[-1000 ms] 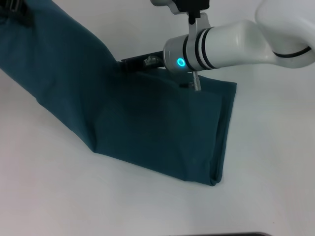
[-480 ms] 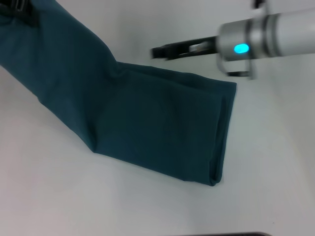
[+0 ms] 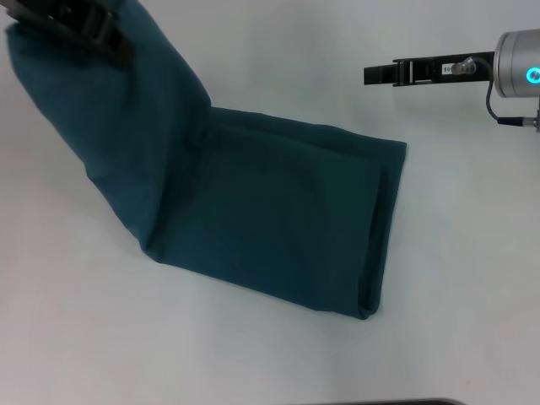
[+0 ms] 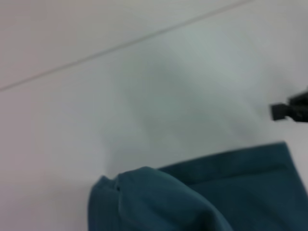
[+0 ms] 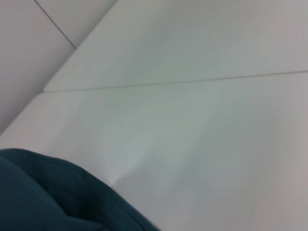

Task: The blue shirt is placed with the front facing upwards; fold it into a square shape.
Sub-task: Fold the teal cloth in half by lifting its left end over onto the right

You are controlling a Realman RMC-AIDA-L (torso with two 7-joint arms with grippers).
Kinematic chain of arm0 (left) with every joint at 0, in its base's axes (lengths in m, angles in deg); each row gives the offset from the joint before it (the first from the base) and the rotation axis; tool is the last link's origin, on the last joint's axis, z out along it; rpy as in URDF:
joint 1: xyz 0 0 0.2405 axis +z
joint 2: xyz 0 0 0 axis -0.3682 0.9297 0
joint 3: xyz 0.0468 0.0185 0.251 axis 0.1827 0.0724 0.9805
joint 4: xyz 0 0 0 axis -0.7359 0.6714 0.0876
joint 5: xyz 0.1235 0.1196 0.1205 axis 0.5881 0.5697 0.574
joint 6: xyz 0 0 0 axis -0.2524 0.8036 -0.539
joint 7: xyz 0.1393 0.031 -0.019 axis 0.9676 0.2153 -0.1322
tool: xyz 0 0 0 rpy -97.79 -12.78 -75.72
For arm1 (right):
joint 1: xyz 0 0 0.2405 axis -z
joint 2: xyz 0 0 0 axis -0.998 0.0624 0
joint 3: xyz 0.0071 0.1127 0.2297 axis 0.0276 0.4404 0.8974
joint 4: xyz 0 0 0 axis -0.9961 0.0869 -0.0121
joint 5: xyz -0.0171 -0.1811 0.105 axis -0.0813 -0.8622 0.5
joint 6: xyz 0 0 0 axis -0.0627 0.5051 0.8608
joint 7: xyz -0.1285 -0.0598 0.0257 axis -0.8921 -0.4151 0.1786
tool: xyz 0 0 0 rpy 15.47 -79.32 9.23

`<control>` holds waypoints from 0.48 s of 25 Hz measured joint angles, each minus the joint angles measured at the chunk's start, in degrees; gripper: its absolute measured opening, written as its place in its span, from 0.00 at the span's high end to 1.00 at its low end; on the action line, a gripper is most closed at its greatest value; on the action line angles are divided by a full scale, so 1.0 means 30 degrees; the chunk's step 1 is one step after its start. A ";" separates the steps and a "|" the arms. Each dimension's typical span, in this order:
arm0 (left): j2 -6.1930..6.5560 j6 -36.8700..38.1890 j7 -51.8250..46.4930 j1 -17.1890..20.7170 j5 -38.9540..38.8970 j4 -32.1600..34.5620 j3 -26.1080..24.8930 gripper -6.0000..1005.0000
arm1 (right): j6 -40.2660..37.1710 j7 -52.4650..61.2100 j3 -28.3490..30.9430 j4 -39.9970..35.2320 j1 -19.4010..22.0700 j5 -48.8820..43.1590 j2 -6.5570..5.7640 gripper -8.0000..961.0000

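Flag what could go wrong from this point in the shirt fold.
The left gripper holds one end of the blue shirt lifted, so the raised cloth could sag or slip and land crooked. The right gripper is off the cloth beyond its far edge, so nothing pins the flat part; a pull from the left might drag it across the table.

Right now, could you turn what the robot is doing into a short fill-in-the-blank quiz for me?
1. The blue shirt lies on a ____ table.
2. The ____ gripper lifts one end of the shirt.
3. The right gripper touches ____ of the shirt.

Missing words: white; left; none
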 joint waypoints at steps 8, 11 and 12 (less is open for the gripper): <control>-0.0854 -0.0034 -0.0234 -0.0269 -0.0782 0.0478 0.1139 0.91 | -0.0249 0.0099 0.1043 -0.0039 -0.0058 -0.1956 -0.0134 0.96; -0.1193 -0.0495 -0.0775 -0.0483 -0.0830 0.0504 0.2248 0.91 | -0.0264 0.0028 0.1529 -0.0055 -0.0068 -0.2401 -0.0188 0.96; -0.1215 -0.0697 -0.1081 -0.0546 -0.0837 0.0499 0.2759 0.91 | -0.0259 0.0005 0.1622 -0.0056 -0.0080 -0.2500 -0.0200 0.96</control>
